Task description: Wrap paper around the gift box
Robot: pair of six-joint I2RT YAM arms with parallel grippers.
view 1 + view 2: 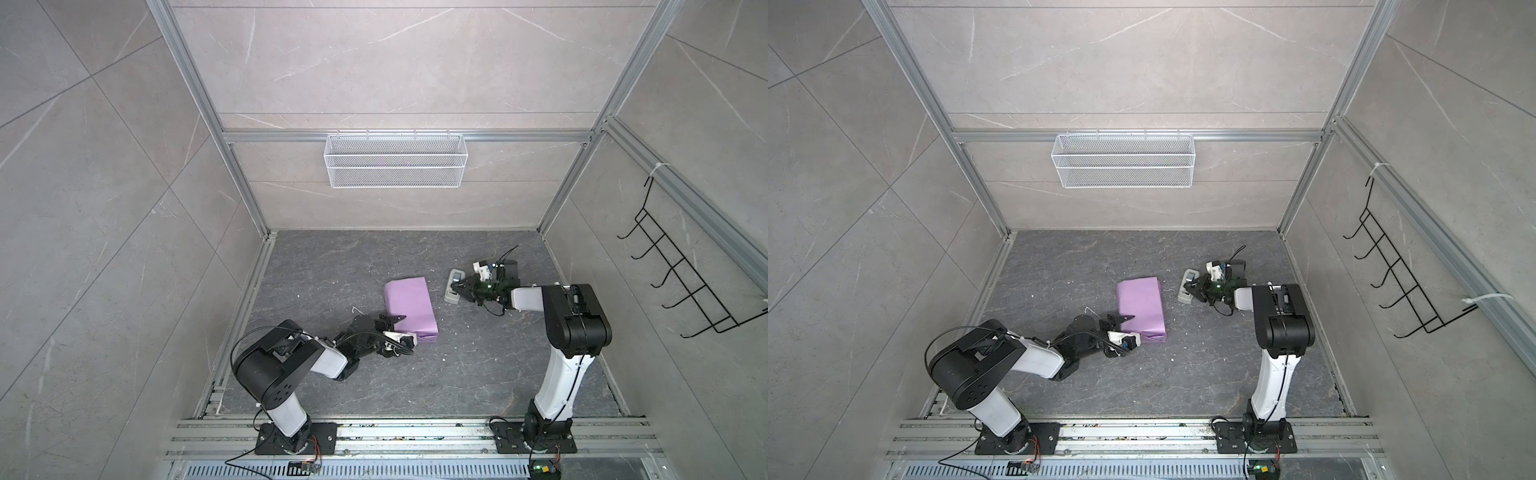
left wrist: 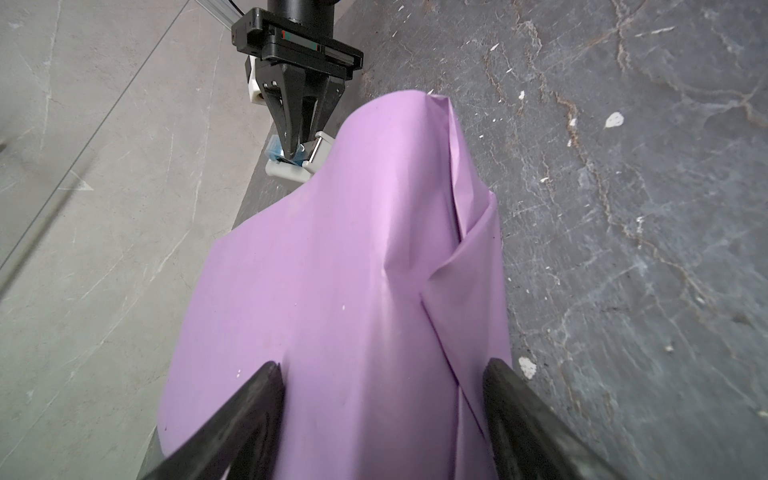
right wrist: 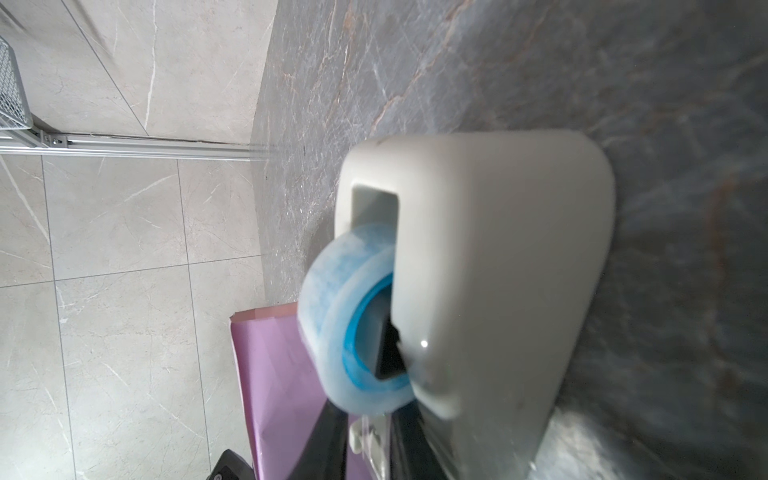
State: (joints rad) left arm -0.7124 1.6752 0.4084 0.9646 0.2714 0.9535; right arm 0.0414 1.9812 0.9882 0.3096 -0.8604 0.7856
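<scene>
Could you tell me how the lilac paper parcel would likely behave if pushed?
The lilac paper parcel lies on a broad face, so it would probably slide, not roll. Its fold gapes open, so the paper may unfold or crumple.

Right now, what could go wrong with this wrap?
1. The paper overlap looks untaped, and only the open left gripper sits over it, so the folds may spring open.
2. The right gripper is at the tape dispenser, which seems unanchored. A pull may drag it instead of freeing tape.
</scene>
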